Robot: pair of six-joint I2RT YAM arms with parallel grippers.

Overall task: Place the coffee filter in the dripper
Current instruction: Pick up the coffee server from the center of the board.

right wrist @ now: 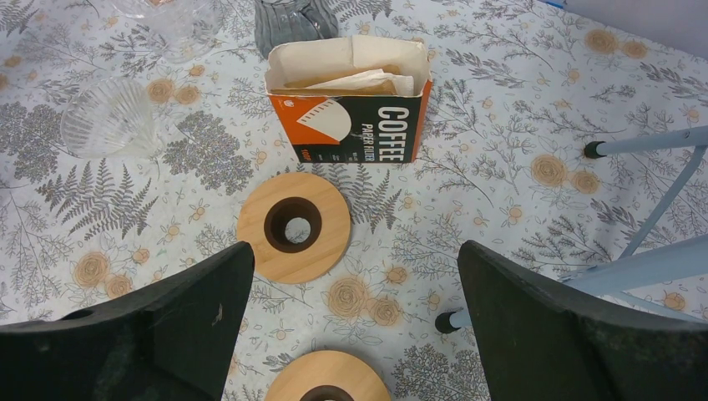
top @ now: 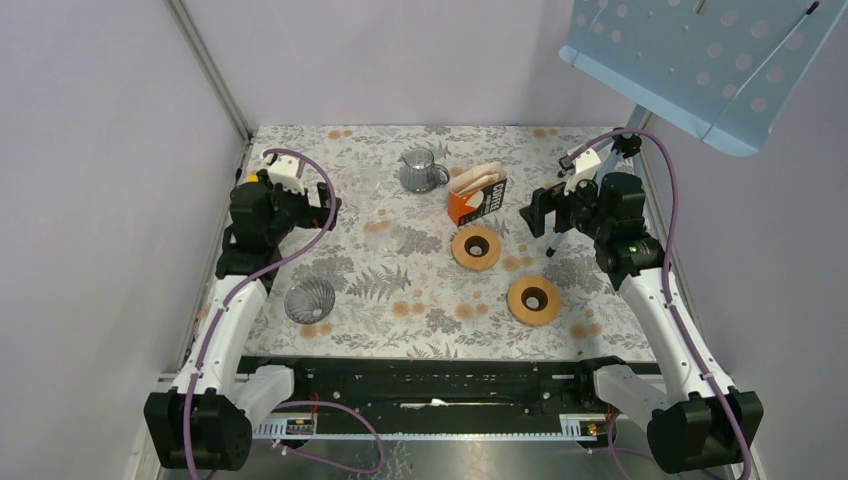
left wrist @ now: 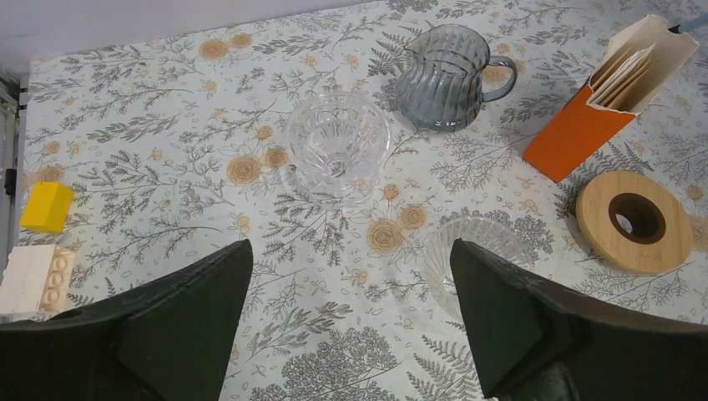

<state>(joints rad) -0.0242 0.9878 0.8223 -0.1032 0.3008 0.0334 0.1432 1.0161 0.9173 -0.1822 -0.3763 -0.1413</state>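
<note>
Paper coffee filters (right wrist: 359,79) stick out of an open orange and black box (top: 477,197), seen also in the left wrist view as the box (left wrist: 584,125). A ribbed clear glass dripper (top: 309,300) stands at the front left of the table. The left wrist view shows one glass dripper (left wrist: 338,150) ahead and another (left wrist: 476,246) partly behind a finger. My left gripper (top: 328,205) (left wrist: 349,251) hangs open and empty over the left of the table. My right gripper (top: 530,215) (right wrist: 355,251) is open and empty, right of the box.
A grey glass pitcher (top: 423,168) stands behind the box. Two wooden rings (top: 476,247) (top: 533,299) lie mid-table. A blue music stand (top: 700,60) overhangs the back right, its legs (right wrist: 643,142) on the cloth. A yellow block (left wrist: 46,205) lies at the left edge.
</note>
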